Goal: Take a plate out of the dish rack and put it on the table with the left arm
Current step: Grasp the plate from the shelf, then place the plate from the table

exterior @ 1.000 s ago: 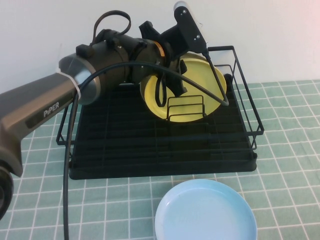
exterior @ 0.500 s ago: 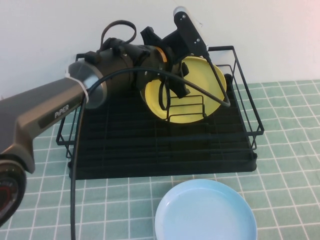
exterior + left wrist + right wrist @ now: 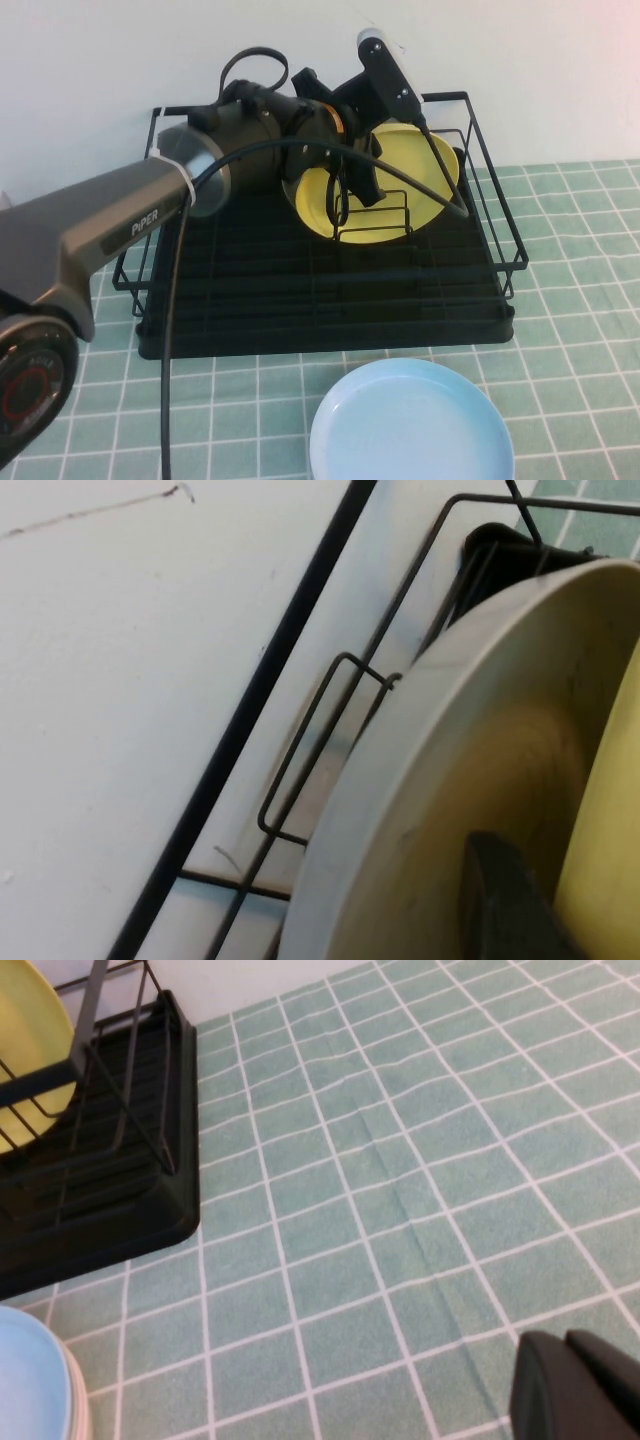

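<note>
Reaching further over the dish rack (image 3: 480, 180) than a second ago, the left arm (image 3: 130, 215) has its left gripper (image 3: 345, 185) at the yellow plate (image 3: 400, 170), now tipped more upright in its wire holder (image 3: 372, 215); its grip cannot be told. Right gripper (image 3: 575, 1385) hovers over the table (image 3: 400, 1180), fingertips together.

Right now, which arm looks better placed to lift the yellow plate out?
The left: its tool is already at the yellow plate in the dish rack. The right tool hangs over bare table, away from it.
</note>
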`<act>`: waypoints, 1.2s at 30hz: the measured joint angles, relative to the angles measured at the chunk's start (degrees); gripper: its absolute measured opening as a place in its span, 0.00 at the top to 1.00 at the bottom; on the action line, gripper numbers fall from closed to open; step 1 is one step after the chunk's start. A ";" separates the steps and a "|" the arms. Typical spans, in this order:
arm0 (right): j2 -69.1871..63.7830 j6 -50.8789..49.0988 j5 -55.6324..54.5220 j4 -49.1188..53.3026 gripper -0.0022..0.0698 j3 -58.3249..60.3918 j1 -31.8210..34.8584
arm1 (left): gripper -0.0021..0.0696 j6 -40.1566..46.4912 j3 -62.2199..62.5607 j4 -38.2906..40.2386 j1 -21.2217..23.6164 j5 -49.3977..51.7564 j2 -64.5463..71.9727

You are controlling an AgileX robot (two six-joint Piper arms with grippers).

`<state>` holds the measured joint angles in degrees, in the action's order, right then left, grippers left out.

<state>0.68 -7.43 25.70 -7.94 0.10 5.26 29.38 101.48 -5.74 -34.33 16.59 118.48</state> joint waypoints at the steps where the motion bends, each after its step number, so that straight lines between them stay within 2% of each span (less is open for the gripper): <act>1: 0.00 0.00 0.00 0.00 0.97 0.00 0.00 | 0.75 0.00 0.78 0.00 -0.08 1.22 0.00; 3: 0.00 0.00 0.00 0.00 0.97 0.00 0.00 | 0.75 0.00 2.10 0.00 -0.20 3.60 -0.46; 5: 0.00 0.00 0.00 0.00 0.97 0.00 0.00 | 0.81 0.00 3.33 -0.13 -0.32 5.87 -1.32; 17: 0.00 0.00 0.00 0.00 0.97 0.00 0.00 | 0.84 0.00 6.16 0.07 -0.29 16.74 -17.59; 28: 0.00 0.00 0.00 0.00 0.97 0.00 0.00 | 0.84 6.85 6.38 20.40 0.06 51.60 -30.35; 32: 0.00 0.00 0.00 0.00 0.97 0.00 0.00 | 0.84 5.68 4.17 28.36 0.06 55.11 -32.52; 36: 0.00 0.00 0.00 0.00 0.97 0.00 0.00 | 0.84 -1.76 -1.41 35.89 0.06 55.48 -32.85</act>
<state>0.68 -7.43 25.70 -7.94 0.10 5.26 27.63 100.07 30.15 -34.27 72.07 85.63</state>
